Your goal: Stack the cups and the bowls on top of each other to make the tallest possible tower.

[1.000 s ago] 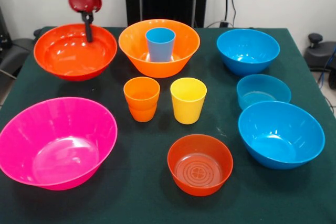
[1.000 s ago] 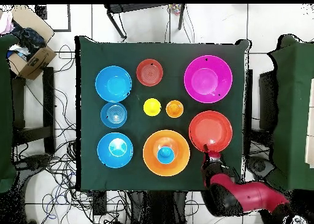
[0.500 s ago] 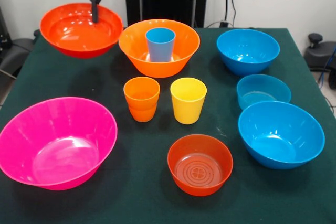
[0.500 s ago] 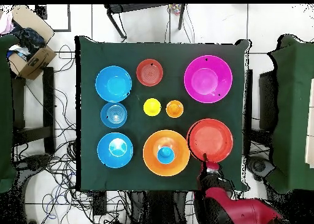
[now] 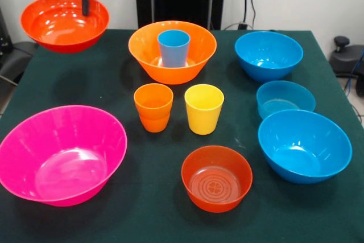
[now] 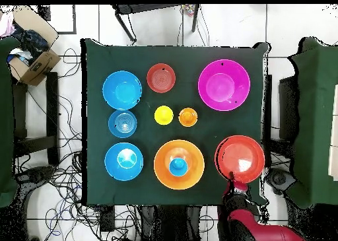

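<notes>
Red-orange glossy plastic bowl [image 5: 64, 21]: held aloft at the table's far corner, clear of the green cloth, pinched by its far rim in the red gripper [image 5: 86, 4], one finger visible inside the wall. Upright, mouth up. Big orange translucent bowl [image 5: 172, 51] with blue tapered cup [image 5: 173, 48] standing inside: sits on the table beside it, toward picture-right in the front view and lower. Judgement: coming move is sideways over that base. Remaining cups and bowls rest loose, two of the blue bowls right up against each other.
</notes>
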